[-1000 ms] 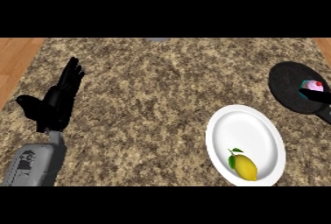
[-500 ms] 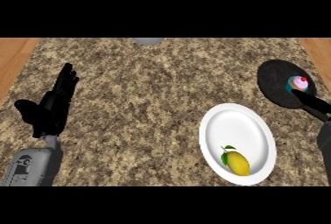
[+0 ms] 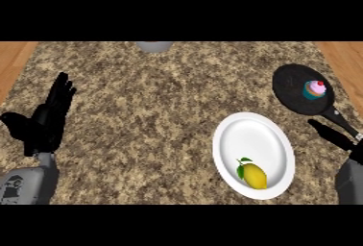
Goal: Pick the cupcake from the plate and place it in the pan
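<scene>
The cupcake [image 3: 315, 89], pink-frosted with a red cherry and a teal wrapper, stands inside the black pan [image 3: 296, 92] at the right of the counter. The white plate [image 3: 261, 139] lies nearer and to the left of the pan, holding only a yellow lemon [image 3: 254, 176] with a green leaf. My right hand [image 3: 334, 136] shows at the right edge just below the pan's handle [image 3: 340, 119], fingers straight, holding nothing. My left hand [image 3: 48, 120] rests open at the left, fingers up, far from plate and pan.
A grey round object [image 3: 154, 46] sits at the counter's far edge, partly cut off. Wooden floor [image 3: 14, 57] shows beyond the counter's left and right sides. Bare granite counter [image 3: 156, 120] spreads between my left hand and the plate.
The view has shifted so plate and pan appear further left. My right hand has come further into view at the right edge, below the pan's handle. The left hand stays as it was.
</scene>
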Robot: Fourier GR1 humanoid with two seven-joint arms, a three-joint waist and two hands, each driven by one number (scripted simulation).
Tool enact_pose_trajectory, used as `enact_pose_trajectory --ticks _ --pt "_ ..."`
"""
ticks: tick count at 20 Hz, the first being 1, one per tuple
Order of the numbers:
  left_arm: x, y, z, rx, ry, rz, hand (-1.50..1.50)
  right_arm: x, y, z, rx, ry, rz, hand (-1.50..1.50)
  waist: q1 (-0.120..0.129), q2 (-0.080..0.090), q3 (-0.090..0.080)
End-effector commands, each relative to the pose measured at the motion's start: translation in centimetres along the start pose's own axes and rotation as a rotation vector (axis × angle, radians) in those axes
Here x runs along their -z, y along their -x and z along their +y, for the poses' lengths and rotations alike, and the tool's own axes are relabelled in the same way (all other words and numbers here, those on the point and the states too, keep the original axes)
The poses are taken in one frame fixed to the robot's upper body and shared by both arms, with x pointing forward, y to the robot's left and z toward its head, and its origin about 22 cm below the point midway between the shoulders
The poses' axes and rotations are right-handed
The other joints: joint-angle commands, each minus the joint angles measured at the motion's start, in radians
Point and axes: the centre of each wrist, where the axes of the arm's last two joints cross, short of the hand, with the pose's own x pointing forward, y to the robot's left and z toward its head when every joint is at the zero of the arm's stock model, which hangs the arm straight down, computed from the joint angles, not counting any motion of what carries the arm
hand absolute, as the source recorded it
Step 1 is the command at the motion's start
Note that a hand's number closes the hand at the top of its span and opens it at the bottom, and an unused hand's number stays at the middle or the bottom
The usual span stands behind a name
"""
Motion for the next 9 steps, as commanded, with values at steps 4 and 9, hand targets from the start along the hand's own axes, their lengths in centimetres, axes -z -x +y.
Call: enact_pose_trajectory --ticks 4,9 --pt "0.0 -0.7 -0.6 0.002 0.015 0.006 0.0 -6.3 -1.5 -2.9 0.041 -0.026 0.008 -1.5 0.008 0.004 0.001" --pt "0.7 -0.4 -0.4 -0.005 0.026 -0.013 0.0 -9.0 -5.9 -3.9 -0.039 -0.016 0.015 -1.5 0.027 0.013 0.003"
